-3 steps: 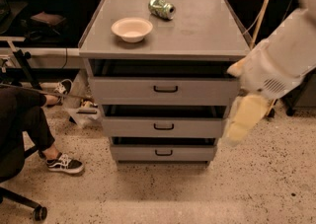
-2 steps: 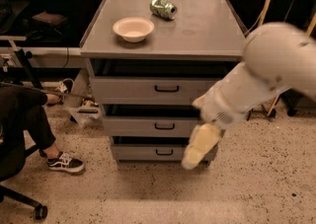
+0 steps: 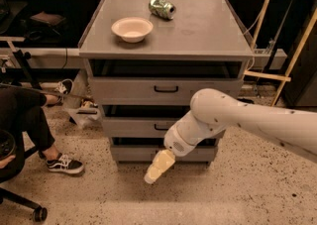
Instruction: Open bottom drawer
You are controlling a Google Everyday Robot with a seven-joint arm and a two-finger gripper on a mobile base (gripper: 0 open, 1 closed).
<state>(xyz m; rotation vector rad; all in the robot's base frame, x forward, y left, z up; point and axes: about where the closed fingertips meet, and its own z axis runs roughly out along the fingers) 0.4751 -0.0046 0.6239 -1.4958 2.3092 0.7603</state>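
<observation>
The bottom drawer (image 3: 131,153) is the lowest grey front of the cabinet, and it sits pushed in. My gripper (image 3: 157,167) hangs just in front of its middle, pointing down and to the left toward the floor. The wrist covers the spot where the drawer's black handle would be, so the handle is hidden. My white arm reaches in from the right edge of the view.
The middle drawer (image 3: 129,127) and top drawer (image 3: 129,90) sit above, each with a black handle. A bowl (image 3: 132,28) and a crushed can (image 3: 162,8) lie on the cabinet top. A seated person's leg and shoe (image 3: 64,163) and a chair wheel (image 3: 38,214) are at left. Wooden poles (image 3: 297,55) lean at right.
My arm has swung from the cabinet's right side down and leftward. The gripper now sits in front of the bottom drawer's middle. The drawers have not moved.
</observation>
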